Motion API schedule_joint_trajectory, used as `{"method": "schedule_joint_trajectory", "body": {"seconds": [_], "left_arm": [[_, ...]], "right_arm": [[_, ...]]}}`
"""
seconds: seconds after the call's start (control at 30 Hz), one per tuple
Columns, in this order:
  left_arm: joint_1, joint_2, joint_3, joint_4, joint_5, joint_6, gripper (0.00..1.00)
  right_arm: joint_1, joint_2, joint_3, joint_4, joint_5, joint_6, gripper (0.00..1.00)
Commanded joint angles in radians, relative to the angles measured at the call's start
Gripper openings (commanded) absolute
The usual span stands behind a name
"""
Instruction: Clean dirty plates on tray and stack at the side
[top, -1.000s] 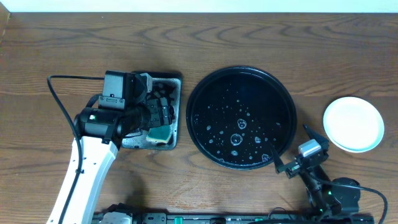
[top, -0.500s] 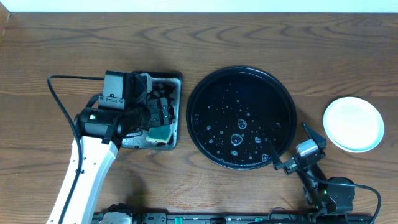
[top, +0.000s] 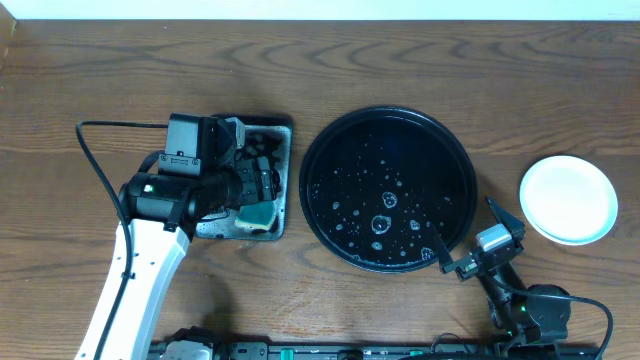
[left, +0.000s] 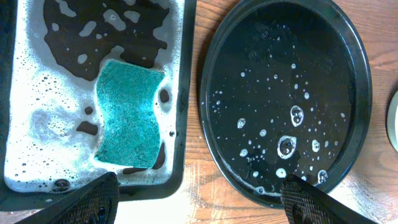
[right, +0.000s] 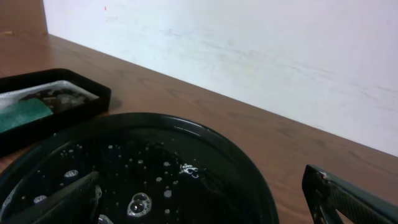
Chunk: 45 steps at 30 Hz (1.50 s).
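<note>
The round black tray (top: 388, 188) lies mid-table, wet with soap bubbles and with no plate on it. It also shows in the left wrist view (left: 283, 93) and the right wrist view (right: 186, 162). The plates (top: 567, 199) sit stacked on the table at the far right; their number cannot be told, and one edge shows in the left wrist view (left: 394, 121). My left gripper (top: 262, 182) is open and empty over the sponge tray (left: 199, 199). My right gripper (top: 463, 228) is open and empty at the black tray's near right rim (right: 199, 199).
A small rectangular black sponge tray (top: 285, 180) holds soapy water and a teal sponge (left: 127, 115), left of the round tray. A white wall (right: 249, 50) runs behind the table's far edge.
My right arm has barely moved, its gripper still open. The left arm, the tray and the plates have not moved.
</note>
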Motion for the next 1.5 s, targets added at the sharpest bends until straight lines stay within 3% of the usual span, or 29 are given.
{"method": "schedule_joint_trajectory", "body": {"seconds": [0.0,0.2,0.33,0.47,0.7,1.0,1.23,1.47], "left_arm": [[0.002,0.000,0.018,-0.002,0.001,0.010,0.84],[0.003,-0.021,0.014,-0.002,-0.010,0.010,0.84],[0.000,-0.124,-0.027,-0.002,-0.016,0.011,0.84],[0.015,-0.289,-0.090,0.016,-0.152,0.010,0.84],[0.113,-0.711,-0.406,0.374,-0.156,0.060,0.84],[0.175,-1.075,-0.729,0.555,-0.157,0.071,0.84],[0.176,-1.223,-0.898,0.675,-0.157,0.070,0.84],[0.174,-1.221,-0.973,0.747,-0.161,0.070,0.84]], "right_arm": [[0.010,-0.006,-0.003,-0.003,0.003,-0.011,0.99],[0.010,-0.006,-0.003,-0.003,0.003,-0.011,0.99],[0.010,-0.006,-0.003,-0.003,0.003,-0.011,0.99],[0.010,-0.006,-0.003,-0.003,0.003,-0.011,0.99],[0.010,-0.006,-0.003,-0.003,0.003,-0.010,0.99],[0.010,-0.006,-0.003,-0.003,0.003,-0.011,0.99],[0.010,-0.006,-0.003,-0.003,0.003,-0.011,0.99],[0.010,-0.006,-0.003,-0.003,0.003,-0.011,0.99]]}}
